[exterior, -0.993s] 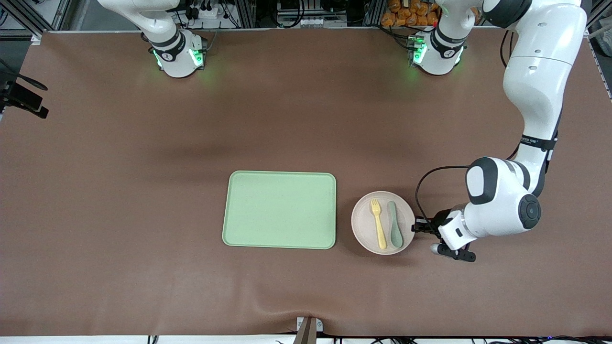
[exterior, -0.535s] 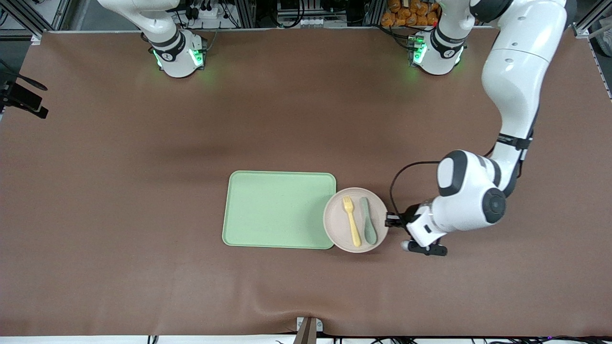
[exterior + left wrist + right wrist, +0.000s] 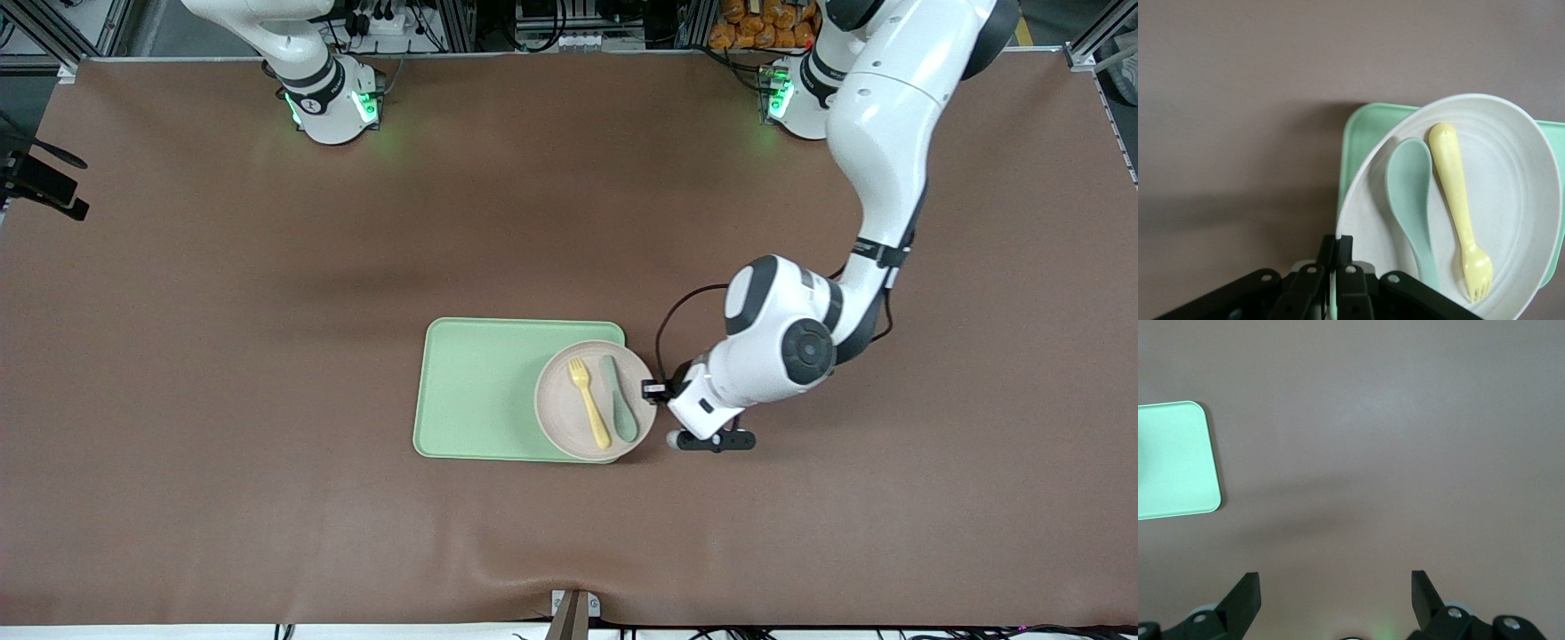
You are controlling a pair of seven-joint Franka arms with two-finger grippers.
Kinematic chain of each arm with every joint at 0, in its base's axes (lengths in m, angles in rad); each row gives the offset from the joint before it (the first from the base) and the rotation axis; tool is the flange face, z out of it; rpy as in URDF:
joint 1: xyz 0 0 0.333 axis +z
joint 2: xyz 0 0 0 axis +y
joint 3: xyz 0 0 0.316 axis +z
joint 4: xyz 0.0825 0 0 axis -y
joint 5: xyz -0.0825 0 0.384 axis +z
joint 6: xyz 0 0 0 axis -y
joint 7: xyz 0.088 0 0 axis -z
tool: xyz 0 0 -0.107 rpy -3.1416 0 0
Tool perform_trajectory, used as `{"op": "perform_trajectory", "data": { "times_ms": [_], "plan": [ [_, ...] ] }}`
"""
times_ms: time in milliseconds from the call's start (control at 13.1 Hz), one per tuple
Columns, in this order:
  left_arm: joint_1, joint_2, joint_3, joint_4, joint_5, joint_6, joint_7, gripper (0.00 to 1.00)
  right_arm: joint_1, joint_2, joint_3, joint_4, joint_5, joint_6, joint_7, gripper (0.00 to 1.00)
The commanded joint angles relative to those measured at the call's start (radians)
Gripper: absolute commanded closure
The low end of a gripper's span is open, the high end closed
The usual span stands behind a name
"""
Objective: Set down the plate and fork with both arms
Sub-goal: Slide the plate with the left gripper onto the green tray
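The pale beige-pink plate [image 3: 562, 418] is held over the end of the light green tray [image 3: 476, 391] toward the left arm. It carries the yellow fork [image 3: 589, 403] and a teal-green spoon [image 3: 619, 399] side by side. My left gripper [image 3: 653, 391] is shut on the plate's rim. In the left wrist view the plate [image 3: 1511, 173], fork [image 3: 1459, 200] and spoon [image 3: 1411, 200] show above my left gripper [image 3: 1340, 250], whose fingers pinch the rim. My right gripper [image 3: 1335, 593] is open and empty, high over bare table; only the right arm's base and gripper fingers show in the front view.
The brown table mat [image 3: 222, 311] lies around the tray. A corner of the tray [image 3: 1175, 460] shows in the right wrist view. The black thing at the left edge of the front view is my right gripper.
My left gripper has carried the plate, with fork and spoon on it, from the bare table beside the tray to over the tray's end. The right arm has not moved.
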Motion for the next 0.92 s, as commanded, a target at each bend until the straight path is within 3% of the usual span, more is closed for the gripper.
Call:
{"op": "perform_trajectory", "data": {
  "times_ms": [0,229,458,840],
  "plan": [
    [-0.127,0.059,0.073,0.060,-0.013,0.075,-0.106,1.00,-0.014,-0.005,0.008,-0.004,0.002,-0.001,-0.003,0.00],
    [-0.209,0.095,0.113,0.080,-0.015,0.132,-0.158,1.00,-0.014,-0.005,0.008,-0.004,0.004,0.002,-0.003,0.00],
    [-0.234,0.144,0.111,0.080,-0.015,0.212,-0.076,1.00,-0.016,-0.005,0.008,-0.005,0.004,0.002,-0.003,0.00],
    [-0.240,0.137,0.082,0.078,-0.020,0.177,-0.013,1.00,-0.024,-0.003,0.008,-0.004,0.004,0.002,-0.003,0.00]
  ]
}}
